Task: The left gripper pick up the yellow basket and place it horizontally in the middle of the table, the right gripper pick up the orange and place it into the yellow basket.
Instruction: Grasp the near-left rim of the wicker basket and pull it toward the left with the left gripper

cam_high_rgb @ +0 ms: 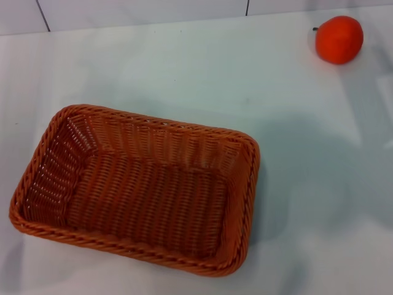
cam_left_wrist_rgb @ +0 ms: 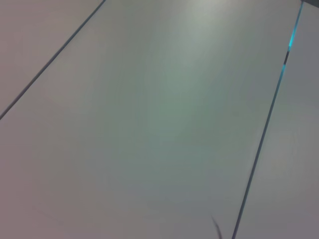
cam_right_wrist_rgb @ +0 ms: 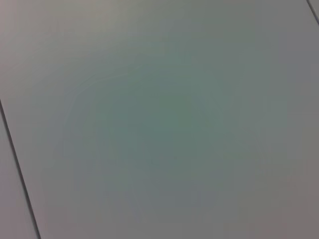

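From my head camera, the yellow basket (cam_high_rgb: 138, 187) sat on the white tabletop (cam_high_rgb: 184, 67), toward my left and near me. It was orange-brown rather than truly yellow — a rectangular woven thing with a braided rim, sloping open-weave sides and a flat woven floor. It lay a little askew, its long sides running at a slant across the view, and it stood upright with its opening facing up. The orange (cam_high_rgb: 339, 39) rested far off on my right, well apart from the basket, near the back edge of the tabletop. It was small, round and orange-red, with a tiny dark stem poking out on the side turned toward the basket. A soft shadow spread over the tabletop to the right of the basket. Neither my left claw nor my right claw showed in this view.

My left wrist camera saw only a pale flat surface (cam_left_wrist_rgb: 149, 124) crossed by thin dark seams, one of them glinting blue-green near its far end. No claw showed there.

My right wrist camera saw much the same — a plain grey-green surface (cam_right_wrist_rgb: 164, 124) with a dark seam near one side. Neither claw's grip was visible to me, so I could not tell whether either was released or clenched.
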Available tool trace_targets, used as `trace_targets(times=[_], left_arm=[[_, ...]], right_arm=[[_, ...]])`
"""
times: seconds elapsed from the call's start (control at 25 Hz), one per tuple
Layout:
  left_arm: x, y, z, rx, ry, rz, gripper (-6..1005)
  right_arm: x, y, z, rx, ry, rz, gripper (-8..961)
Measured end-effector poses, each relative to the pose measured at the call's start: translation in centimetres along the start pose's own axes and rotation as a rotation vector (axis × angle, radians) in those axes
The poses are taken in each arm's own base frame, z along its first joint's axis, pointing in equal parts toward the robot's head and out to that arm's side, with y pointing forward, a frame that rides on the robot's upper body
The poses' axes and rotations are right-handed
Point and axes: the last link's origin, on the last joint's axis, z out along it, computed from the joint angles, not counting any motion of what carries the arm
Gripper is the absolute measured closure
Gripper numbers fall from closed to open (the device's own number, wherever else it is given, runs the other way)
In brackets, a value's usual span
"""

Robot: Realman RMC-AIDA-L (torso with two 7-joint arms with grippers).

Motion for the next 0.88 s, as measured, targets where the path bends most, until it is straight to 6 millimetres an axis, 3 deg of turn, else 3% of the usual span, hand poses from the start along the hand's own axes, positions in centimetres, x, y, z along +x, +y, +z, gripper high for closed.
trace_targets(times=[0.6,0.88], left_arm=[[0.7,0.0,0.2,-0.052,0.009,-0.084,296],[2.3,-1.3,2.9,-0.301,-0.247,-0.256,296]], right_arm=[[0.4,-0.2,0.4,0.008,0.014,0.009,11],[0.3,-0.3,0.3,0.011,0.014,0.016,12]])
